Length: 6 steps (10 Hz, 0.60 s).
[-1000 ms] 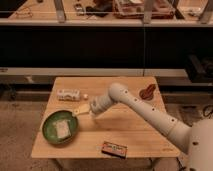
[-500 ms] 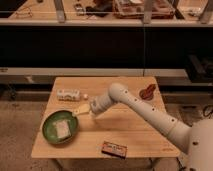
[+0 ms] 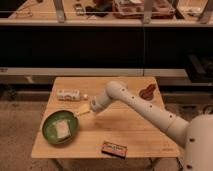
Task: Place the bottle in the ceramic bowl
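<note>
The bottle (image 3: 69, 94) is whitish with a pale label and lies on its side at the back left of the wooden table (image 3: 125, 125). The green ceramic bowl (image 3: 49, 135) with a lighter rim sits at the front left and holds a pale square block (image 3: 62, 129). My gripper (image 3: 84, 109) hangs low over the table just right of the bowl's rim, in front of and to the right of the bottle. It is apart from the bottle. The white arm (image 3: 140, 107) reaches in from the right.
A flat orange-red box (image 3: 114, 148) lies near the table's front edge. A small brown object (image 3: 147, 92) lies at the back right. A dark shelf unit (image 3: 105, 45) stands behind the table.
</note>
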Tool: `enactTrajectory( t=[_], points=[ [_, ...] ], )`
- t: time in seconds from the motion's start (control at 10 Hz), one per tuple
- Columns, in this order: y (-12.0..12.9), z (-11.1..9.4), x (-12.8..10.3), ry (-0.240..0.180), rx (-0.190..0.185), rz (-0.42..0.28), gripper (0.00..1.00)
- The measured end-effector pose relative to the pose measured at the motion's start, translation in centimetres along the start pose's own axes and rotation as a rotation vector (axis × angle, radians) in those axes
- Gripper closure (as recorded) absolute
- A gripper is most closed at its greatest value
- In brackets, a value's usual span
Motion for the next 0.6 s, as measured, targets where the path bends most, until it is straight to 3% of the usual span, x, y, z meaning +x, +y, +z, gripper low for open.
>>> enactTrajectory(
  t=[0.2,0.3,0.4,0.6],
  points=[
    [-0.1,-0.4,2.7,-0.012,-0.146,-0.185,0.2],
    [-0.4,-0.6,3.7,-0.011,-0.191,-0.252,0.2],
    [-0.8,-0.9,4.7,-0.004,-0.231,-0.308,0.2],
    [-0.8,-1.1,5.0,-0.001,-0.246,-0.325,0.2]
  ],
)
